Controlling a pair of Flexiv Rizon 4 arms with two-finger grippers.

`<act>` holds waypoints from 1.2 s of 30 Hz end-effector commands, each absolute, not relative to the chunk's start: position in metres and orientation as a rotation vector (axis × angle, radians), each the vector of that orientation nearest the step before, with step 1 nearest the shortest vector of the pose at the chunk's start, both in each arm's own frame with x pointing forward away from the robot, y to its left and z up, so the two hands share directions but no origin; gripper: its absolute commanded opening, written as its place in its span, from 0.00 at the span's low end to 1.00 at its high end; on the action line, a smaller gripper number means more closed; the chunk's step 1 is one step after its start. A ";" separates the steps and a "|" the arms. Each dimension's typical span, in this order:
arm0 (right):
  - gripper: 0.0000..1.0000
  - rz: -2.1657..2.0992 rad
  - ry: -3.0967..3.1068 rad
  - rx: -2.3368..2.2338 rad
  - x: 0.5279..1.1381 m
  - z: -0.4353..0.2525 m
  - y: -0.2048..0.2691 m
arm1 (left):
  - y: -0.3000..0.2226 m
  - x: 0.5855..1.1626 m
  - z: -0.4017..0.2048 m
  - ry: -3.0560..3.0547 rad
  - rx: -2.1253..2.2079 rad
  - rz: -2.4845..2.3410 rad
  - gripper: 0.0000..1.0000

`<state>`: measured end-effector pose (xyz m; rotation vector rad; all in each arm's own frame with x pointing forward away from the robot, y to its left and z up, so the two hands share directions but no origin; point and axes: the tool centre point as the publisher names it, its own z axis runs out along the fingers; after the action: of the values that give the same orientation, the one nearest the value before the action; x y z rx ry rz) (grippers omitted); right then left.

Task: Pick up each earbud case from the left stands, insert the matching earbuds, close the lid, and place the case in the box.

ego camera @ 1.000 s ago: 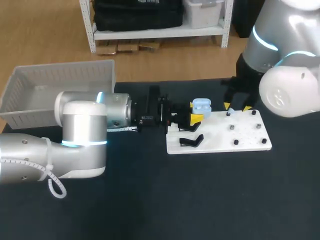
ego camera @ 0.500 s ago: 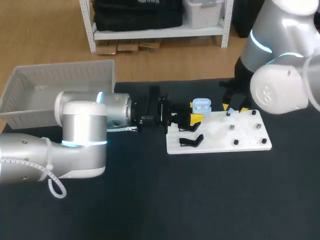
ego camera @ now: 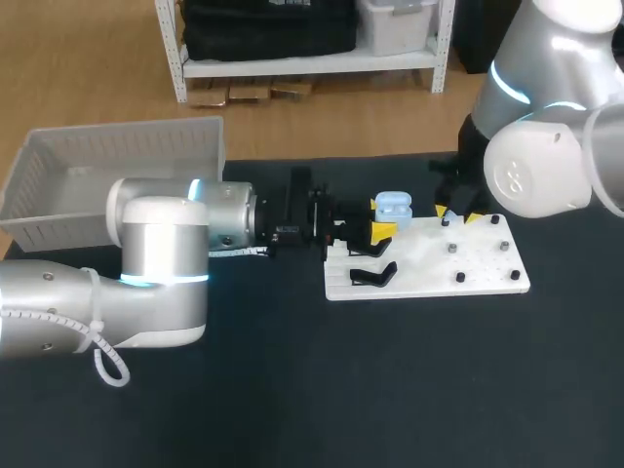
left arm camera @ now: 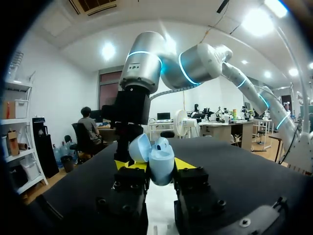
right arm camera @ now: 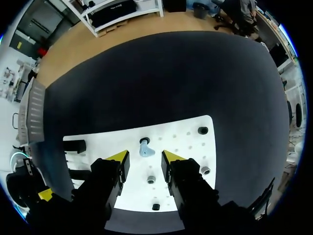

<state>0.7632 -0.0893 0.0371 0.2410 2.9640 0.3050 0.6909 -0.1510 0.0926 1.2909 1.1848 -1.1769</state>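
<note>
A light blue earbud case [ego camera: 393, 206] with its lid up sits between the yellow tips of my left gripper [ego camera: 378, 232], which is shut on it at the left end of the white board [ego camera: 429, 271]. In the left wrist view the open case [left arm camera: 155, 156] is pinched between both fingers of that gripper [left arm camera: 155, 165]. A light blue earbud [right arm camera: 145, 150] stands on a peg of the board [right arm camera: 188, 142]. My right gripper [right arm camera: 145, 156] hangs just above the earbud, open, one finger on each side without touching it. From the head view this gripper [ego camera: 455, 212] is at the board's far edge.
A black stand [ego camera: 372, 275] lies on the board's left part, and several small dark pegs [ego camera: 459, 278] dot its right part. A white basket [ego camera: 117, 171] stands at the table's far left. My left arm's body lies across the table's left half.
My right arm's upper part has swung a little to the left while its gripper stays over the earbud, its fingers drawn slightly closer. The left arm and the case have not moved.
</note>
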 end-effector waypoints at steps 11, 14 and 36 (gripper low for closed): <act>0.32 0.322 2.980 0.254 0.769 0.030 -0.087 | -0.151 0.689 0.092 1.184 1.285 -1.170 0.00; 0.32 0.320 2.984 0.253 0.771 0.028 -0.086 | -0.151 0.689 0.092 1.184 1.285 -1.170 0.00; 0.42 0.277 2.991 0.280 0.773 0.028 -0.090 | -0.151 0.689 0.092 1.184 1.285 -1.170 0.00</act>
<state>0.7741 -0.0894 0.0271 0.2762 2.9930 0.2802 0.6909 -0.1510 0.0926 1.2909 1.1848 -1.1769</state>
